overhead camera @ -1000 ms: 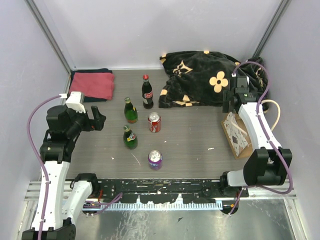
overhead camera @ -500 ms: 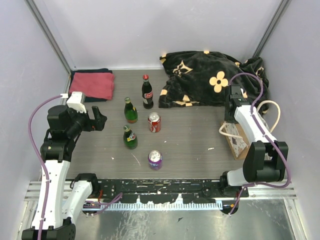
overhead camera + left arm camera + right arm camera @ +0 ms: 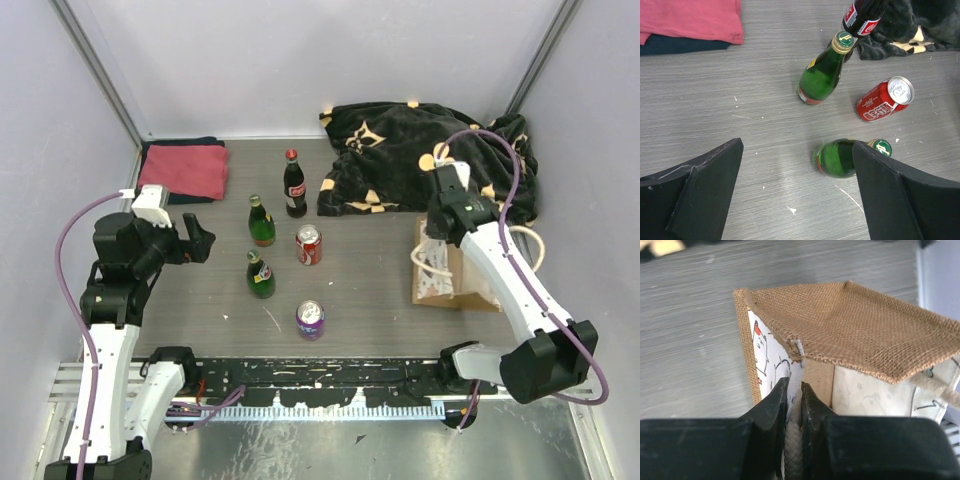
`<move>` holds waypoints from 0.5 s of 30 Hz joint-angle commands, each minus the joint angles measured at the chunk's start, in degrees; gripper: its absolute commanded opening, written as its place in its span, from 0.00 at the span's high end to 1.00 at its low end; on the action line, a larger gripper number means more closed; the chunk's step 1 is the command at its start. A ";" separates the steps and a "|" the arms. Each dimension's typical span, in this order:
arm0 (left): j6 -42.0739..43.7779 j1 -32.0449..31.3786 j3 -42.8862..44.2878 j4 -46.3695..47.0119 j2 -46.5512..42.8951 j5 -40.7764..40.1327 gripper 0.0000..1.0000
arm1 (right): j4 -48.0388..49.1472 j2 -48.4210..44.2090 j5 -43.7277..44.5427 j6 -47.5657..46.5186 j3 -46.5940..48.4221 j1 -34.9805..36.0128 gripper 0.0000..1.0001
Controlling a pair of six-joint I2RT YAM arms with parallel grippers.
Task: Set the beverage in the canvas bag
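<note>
The right arm is arching up from its base at 5 o'clock of the table [image 3: 380, 290] and leaning toward 11 o'clock, its wrist tipped down over the canvas bag [image 3: 440, 278]. The right gripper [image 3: 794, 390] is pinching one cream rope handle [image 3: 792, 452] of the bag, with the two black fingers [image 3: 771, 407] drawn almost together and the rope squeezed between them. The bag is sitting at about 3 o'clock of the table, just below the black flowered blanket [image 3: 400, 150], its brown weave and pale printed side showing; whether it is standing square or tilting cannot be told.

The left arm is rising from its base at 7 o'clock, elbow bent, gripper pointing toward 3 o'clock. The left gripper [image 3: 200, 242] is hanging above the table with its jaws spread wide and nothing between them.

The drinks are all standing on the table, well apart from the bag, toward its 9 o'clock. A cola bottle [image 3: 294, 185] is standing farthest back, a little clear of the blanket's edge. A green bottle [image 3: 261, 222] is at its 7 o'clock, a red can [image 3: 309, 244] at its 6 o'clock. A second green bottle [image 3: 260, 275] and a purple can [image 3: 310, 319] are standing nearer the bases. A red towel [image 3: 185, 168] is lying at 10 o'clock
</note>
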 commanded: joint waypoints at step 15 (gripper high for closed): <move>-0.39 0.29 0.47 -1.20 -2.15 0.89 0.02 | -8.32 9.77 9.95 34.20 6.04 34.16 0.99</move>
